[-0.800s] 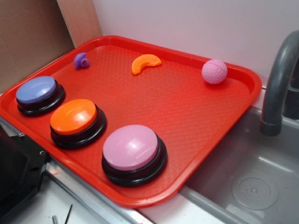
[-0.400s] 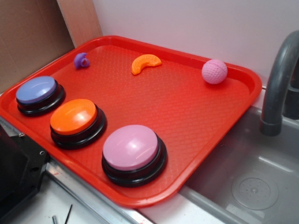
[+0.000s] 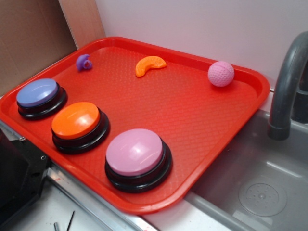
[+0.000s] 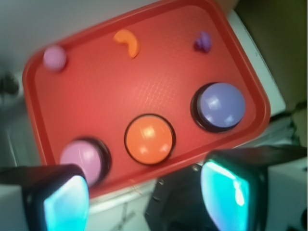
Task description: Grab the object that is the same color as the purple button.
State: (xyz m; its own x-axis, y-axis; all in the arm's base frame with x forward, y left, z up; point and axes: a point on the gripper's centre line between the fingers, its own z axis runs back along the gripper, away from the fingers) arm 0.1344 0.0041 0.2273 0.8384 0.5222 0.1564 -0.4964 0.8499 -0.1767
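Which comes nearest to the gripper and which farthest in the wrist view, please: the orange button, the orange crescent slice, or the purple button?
Measured from the gripper:
1. Orange button, just ahead, at the tray's near edge.
2. Purple button, ahead and to the right.
3. Orange crescent slice, by the far rim.

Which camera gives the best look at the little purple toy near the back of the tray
The exterior view. There the little purple toy is sharp, showing its lumpy body and small stub on the red tray. The wrist view shows it from above, but only as a blurred purple blob.
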